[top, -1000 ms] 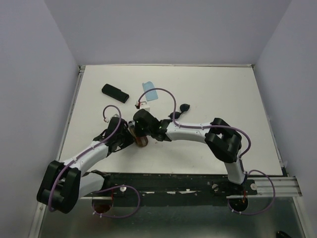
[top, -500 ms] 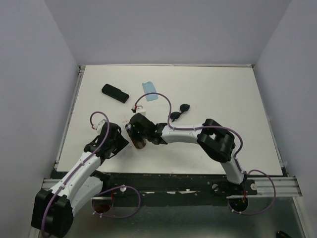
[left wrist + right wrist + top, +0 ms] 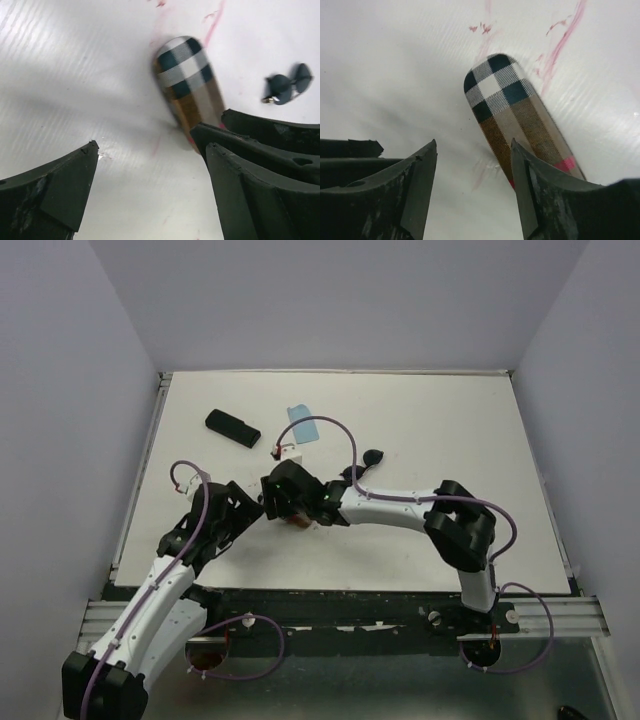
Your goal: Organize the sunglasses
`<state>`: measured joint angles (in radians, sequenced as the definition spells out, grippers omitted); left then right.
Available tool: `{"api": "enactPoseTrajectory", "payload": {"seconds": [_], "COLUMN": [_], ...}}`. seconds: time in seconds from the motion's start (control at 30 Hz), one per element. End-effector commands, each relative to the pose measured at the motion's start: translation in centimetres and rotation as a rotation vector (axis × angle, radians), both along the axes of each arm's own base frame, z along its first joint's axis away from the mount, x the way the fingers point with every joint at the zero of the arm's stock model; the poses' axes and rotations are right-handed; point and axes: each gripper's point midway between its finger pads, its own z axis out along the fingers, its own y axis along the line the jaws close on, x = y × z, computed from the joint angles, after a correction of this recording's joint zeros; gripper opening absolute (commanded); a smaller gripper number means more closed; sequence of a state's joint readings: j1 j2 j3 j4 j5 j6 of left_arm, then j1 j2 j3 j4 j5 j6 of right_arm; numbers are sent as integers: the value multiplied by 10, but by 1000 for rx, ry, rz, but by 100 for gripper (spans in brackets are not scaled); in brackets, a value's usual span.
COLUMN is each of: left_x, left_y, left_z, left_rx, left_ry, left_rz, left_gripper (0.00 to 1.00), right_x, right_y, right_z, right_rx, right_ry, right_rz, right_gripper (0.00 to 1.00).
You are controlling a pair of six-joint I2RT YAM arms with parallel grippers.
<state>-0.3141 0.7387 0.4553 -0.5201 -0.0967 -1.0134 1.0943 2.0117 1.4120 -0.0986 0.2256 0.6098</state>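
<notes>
Left wrist view: we see the left tool (image 3: 150, 150) released, jaws spread wide, only bare tabletop (image 3: 75, 75) between them. The plaid case (image 3: 187, 80) lies ahead of it, its near end hidden behind the right tool's fingers. Ahead-right of the tool sit the black sunglasses (image 3: 289, 85), apart from the case. The right tool (image 3: 472, 150) is parted too, gripping nothing. The case runs just beside its right-hand finger; we can't tell if they touch. Pink marks (image 3: 563, 42) streak the tabletop beyond it.
</notes>
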Motion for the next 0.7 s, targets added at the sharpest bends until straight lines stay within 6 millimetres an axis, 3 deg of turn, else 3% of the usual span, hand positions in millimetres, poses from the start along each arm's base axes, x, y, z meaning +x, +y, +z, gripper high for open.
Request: {"api": "enactPoseTrajectory", "payload": {"seconds": [0.0, 0.13, 0.3, 0.4, 0.53, 0.67], "left_x": [13, 21, 39, 63, 109, 177], "left_y": [3, 11, 20, 22, 30, 44], "left_z": [52, 82, 102, 115, 117, 110], "left_rx": [-3, 9, 63, 72, 85, 20], "left_ry": [-157, -253, -255, -253, -196, -139], "left_rz": [-4, 38, 89, 118, 152, 152], "left_gripper": [99, 99, 99, 99, 99, 99], "right_x": [29, 52, 68, 72, 69, 65], "right_y": [-32, -67, -116, -142, -173, -199], "right_z": [71, 97, 96, 97, 95, 100], "right_rx": [19, 24, 43, 96, 118, 112], "right_ry": [-156, -223, -210, -189, -226, -276], "right_rz": [-83, -189, -257, -286, -337, -397], "right_gripper": [78, 98, 100, 99, 100, 100]}}
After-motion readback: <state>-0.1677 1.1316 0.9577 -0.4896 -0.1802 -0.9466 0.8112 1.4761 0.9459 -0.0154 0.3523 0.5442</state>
